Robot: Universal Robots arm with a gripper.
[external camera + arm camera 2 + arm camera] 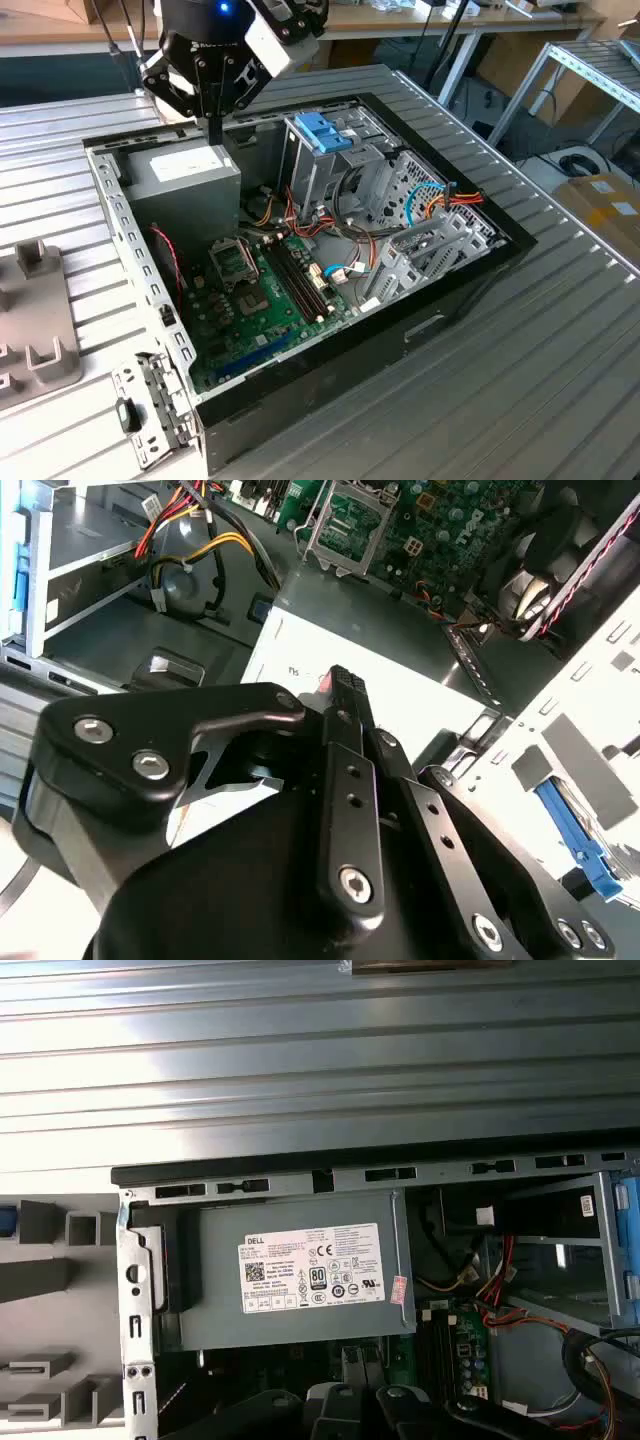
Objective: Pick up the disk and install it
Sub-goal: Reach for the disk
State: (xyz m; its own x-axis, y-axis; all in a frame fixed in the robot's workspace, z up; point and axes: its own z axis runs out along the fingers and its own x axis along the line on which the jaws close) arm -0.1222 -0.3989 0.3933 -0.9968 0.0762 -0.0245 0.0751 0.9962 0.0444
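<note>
The gripper (213,132) hangs over the rear corner of an open computer case (330,352). Its 2 fingers are pressed together with nothing between them. In the second wrist view the closed tips (345,683) sit above the edge of the white sticker (290,660) on the grey power-supply box (185,185). Whether they touch the box I cannot tell.

Just beyond the power supply, toward the exterior view's right, stands the metal drive cage (325,175) with a blue plastic handle (322,130) on top. Nearer that camera, the green motherboard (260,290) lies flat on the case floor. A bundle of orange and red cables (455,197) runs along the case's right side in that view.

The case rests on a slatted metal table (520,385). A grey moulded fixture (35,335) with upright posts sits on the table at the exterior view's left, apart from the case. In the first wrist view a sliver of blue (5,1222) shows against that fixture. Whether it belongs to the disk I cannot tell.
</note>
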